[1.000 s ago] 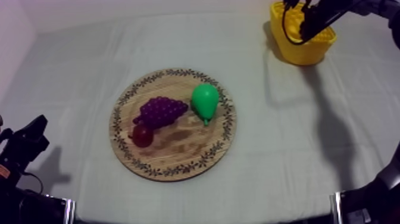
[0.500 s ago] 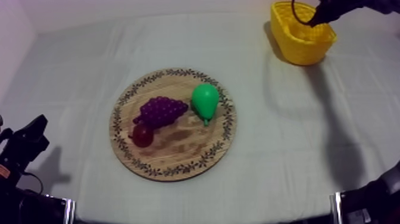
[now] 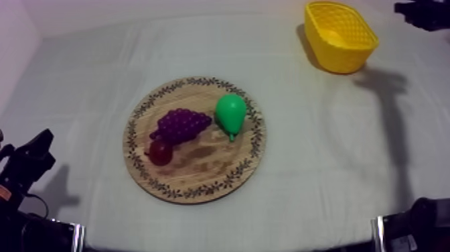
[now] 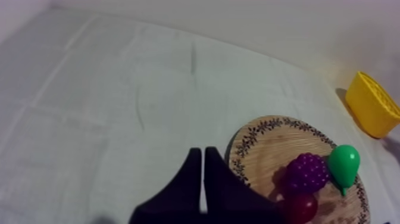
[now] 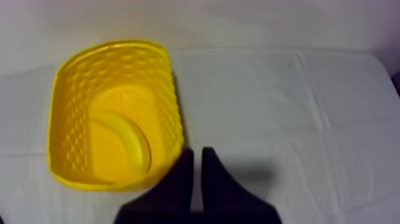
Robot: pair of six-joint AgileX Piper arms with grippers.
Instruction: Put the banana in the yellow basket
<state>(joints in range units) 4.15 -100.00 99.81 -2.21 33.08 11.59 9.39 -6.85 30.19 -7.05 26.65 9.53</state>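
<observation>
Left gripper (image 4: 198, 152): 2 matt black fingers, flat-faced, tapering from a broad black base to blunt tips, with a thin pale slit between them.
Right gripper (image 5: 196, 151): same make, 2 black fingers, same narrow wedge outline.
Left arm (image 3: 27, 164): black, blocky, angular housing; 1 small orange mark (image 3: 3, 194); 1 bright metal strip (image 3: 78, 236) at its foot.
Right arm (image 3: 423, 12): black, angular.
</observation>
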